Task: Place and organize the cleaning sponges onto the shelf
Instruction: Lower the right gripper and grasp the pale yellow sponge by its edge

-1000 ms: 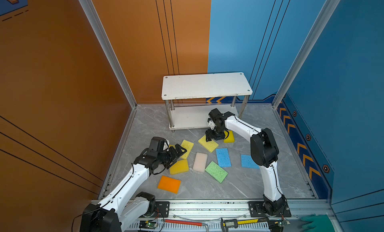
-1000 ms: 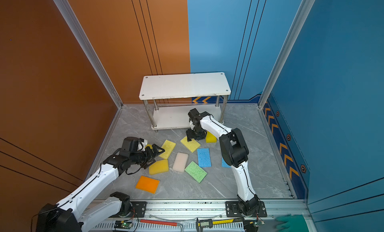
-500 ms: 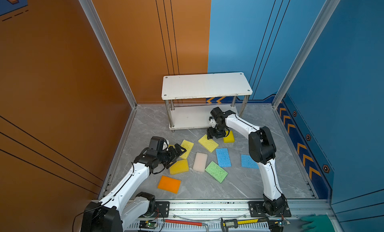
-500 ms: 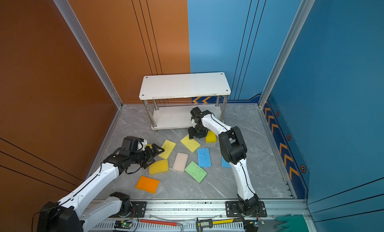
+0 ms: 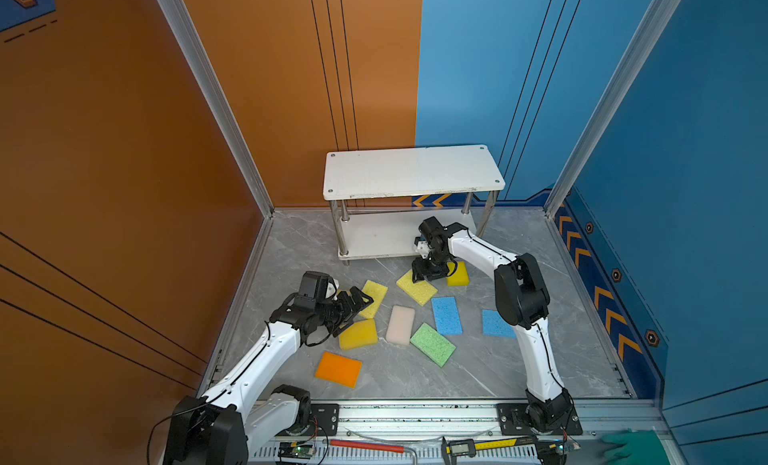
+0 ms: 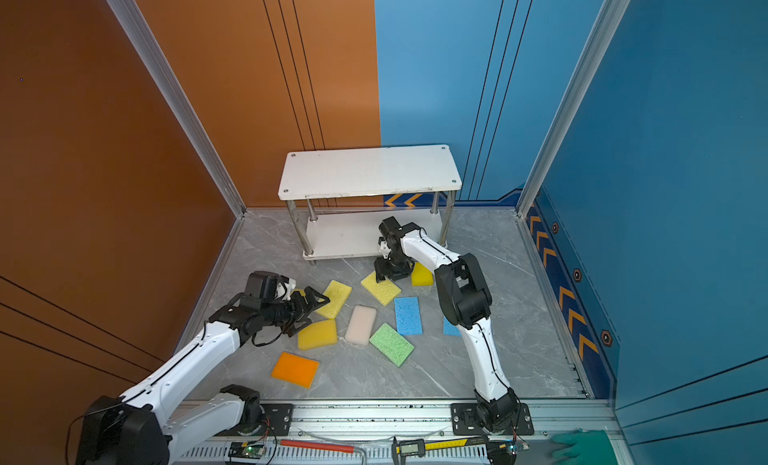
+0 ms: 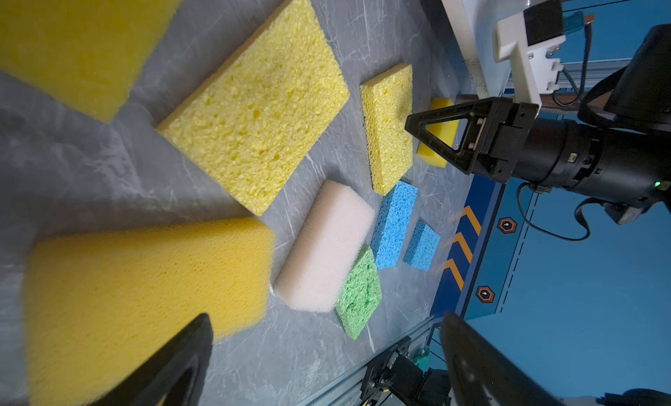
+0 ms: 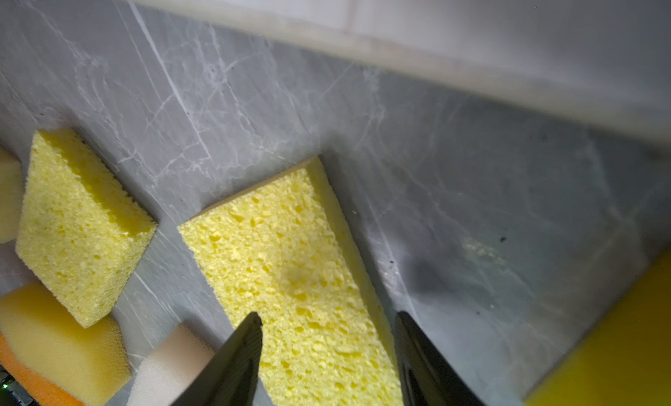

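While the left gripper (image 5: 358, 313) hovers with jaws wide apart near a smooth yellow sponge (image 5: 358, 335), 10 cleaning sponges (image 5: 401, 323) lie scattered on the floor (image 5: 561, 284) before the shelf (image 5: 411, 172); the right gripper (image 5: 428, 276), jaws apart, straddles a porous yellow sponge (image 5: 417, 289).

Readable text: none that you can read in any view.
Chevrons (image 5: 601, 295): orange arrow marks on the blue wall skirting, no lettering.
Hexagon badges (image 7: 507, 225): small white mark inside, too small to read.
Caliper display (image 6: 409, 446): digits blurred.
Yellow scale (image 5: 494, 444): graduations too fine for you to read.
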Controlling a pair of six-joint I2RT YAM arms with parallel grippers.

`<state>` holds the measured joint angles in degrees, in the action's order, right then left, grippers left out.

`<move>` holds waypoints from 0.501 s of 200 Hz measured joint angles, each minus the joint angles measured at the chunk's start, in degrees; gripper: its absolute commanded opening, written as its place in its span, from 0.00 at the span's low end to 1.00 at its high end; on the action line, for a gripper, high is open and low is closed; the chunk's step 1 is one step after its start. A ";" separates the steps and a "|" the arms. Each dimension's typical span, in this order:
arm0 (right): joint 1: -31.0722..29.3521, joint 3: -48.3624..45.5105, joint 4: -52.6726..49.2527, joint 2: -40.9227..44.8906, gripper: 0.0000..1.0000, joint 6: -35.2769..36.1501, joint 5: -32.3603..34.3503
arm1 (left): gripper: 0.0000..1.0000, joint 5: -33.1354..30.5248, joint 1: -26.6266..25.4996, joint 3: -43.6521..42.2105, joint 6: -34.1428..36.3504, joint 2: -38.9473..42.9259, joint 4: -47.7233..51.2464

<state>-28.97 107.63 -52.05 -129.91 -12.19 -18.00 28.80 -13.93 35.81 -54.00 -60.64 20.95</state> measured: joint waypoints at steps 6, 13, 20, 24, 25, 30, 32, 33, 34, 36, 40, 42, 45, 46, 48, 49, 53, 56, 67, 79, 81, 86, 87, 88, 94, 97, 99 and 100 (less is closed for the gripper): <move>0.00 -0.07 0.00 0.00 0.58 0.04 0.02 | 0.98 0.02 0.00 0.00 0.00 0.07 0.02; 0.00 -0.22 0.02 0.00 0.57 0.09 0.04 | 0.98 0.02 0.00 0.00 0.00 0.20 0.02; 0.00 -0.48 0.02 0.00 0.56 0.22 0.20 | 0.98 0.02 0.00 0.00 0.00 0.39 0.00; -0.02 -0.63 0.00 0.00 0.56 0.28 0.22 | 0.98 0.02 0.00 0.00 -0.02 0.52 0.02; -0.02 -0.72 0.02 0.00 0.55 0.33 0.24 | 0.98 0.02 0.00 0.00 -0.02 0.59 0.02; -0.02 -0.98 0.00 0.00 0.54 0.42 0.28 | 0.98 0.02 0.00 0.00 -0.02 0.74 0.02; -0.02 -1.07 0.02 0.00 0.54 0.39 0.35 | 0.98 0.02 0.00 0.00 -0.04 0.81 0.02; -0.04 -1.16 0.02 0.00 0.54 0.42 0.42 | 0.98 0.02 0.00 0.00 -0.04 0.83 0.02; -0.07 -1.20 0.02 0.00 0.54 0.39 0.44 | 0.98 0.02 0.00 0.00 -0.02 0.87 0.02; -0.09 -1.31 0.00 0.00 0.53 0.44 0.48 | 0.98 0.02 0.00 0.00 -0.04 0.96 0.00; -0.11 -1.55 0.00 0.00 0.53 0.42 0.70 | 0.98 0.02 0.00 0.00 -0.04 1.09 0.02; -0.13 -1.68 0.00 0.00 0.52 0.44 0.70 | 0.98 0.02 0.00 0.00 -0.04 1.14 0.02; -0.15 -1.86 0.00 0.00 0.52 0.46 0.94 | 0.98 0.02 0.00 0.00 -0.04 1.25 0.02; -0.17 -1.90 0.00 0.00 0.52 0.46 0.98 | 0.98 0.02 0.00 0.00 -0.04 1.29 0.02; -0.20 -2.03 0.00 0.00 0.52 0.46 1.07 | 0.98 0.02 0.00 0.00 -0.04 1.36 0.02; -0.20 -2.05 0.00 0.00 0.52 0.48 1.09 | 0.98 0.02 0.00 0.00 -0.04 1.36 0.02; -0.31 -2.29 0.15 0.00 0.50 0.68 1.46 | 0.98 0.02 0.00 0.00 -0.04 1.49 0.02; -0.33 -2.32 0.20 0.00 0.49 0.72 1.57 | 0.98 0.02 0.00 0.00 -0.04 1.55 0.02; -0.55 -2.34 0.22 0.00 0.44 0.96 1.90 | 0.98 0.02 0.00 0.00 -0.04 1.73 0.02; -0.79 -2.40 0.24 0.00 0.38 1.42 2.49 | 0.98 0.02 0.02 0.00 -0.07 1.84 0.04; -0.83 -2.40 0.26 0.00 0.38 1.46 2.58 | 0.98 0.02 0.02 0.00 -0.07 1.84 0.04; -0.98 -2.43 0.33 0.00 0.36 1.64 2.89 | 0.98 0.02 0.00 0.00 -0.07 1.88 0.02; -0.98 -2.43 0.33 0.00 0.36 1.62 2.91 | 0.98 0.02 0.00 0.00 -0.07 1.88 0.02; -1.01 -2.43 0.35 0.00 0.35 1.53 2.97 | 0.98 0.02 0.02 0.00 -0.07 1.90 0.02; -1.11 -2.47 0.42 0.00 0.32 1.66 3.23 | 0.98 0.02 0.00 0.00 -0.09 1.95 0.04; -1.18 -2.49 0.48 0.02 0.31 1.75 3.30 | 0.98 0.02 0.00 0.00 -0.15 2.03 0.04; -1.22 -2.49 0.48 0.02 0.30 1.84 3.39 | 0.98 0.02 0.00 0.00 -0.26 2.08 0.04; -1.25 -2.49 0.48 0.02 0.29 1.79 3.39 | 0.98 0.02 0.00 0.00 -0.28 2.08 0.04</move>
<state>-30.22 105.14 -51.57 -129.88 -10.39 -14.61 28.82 -13.93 35.81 -54.28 -58.57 20.99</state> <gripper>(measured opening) 0.337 0.981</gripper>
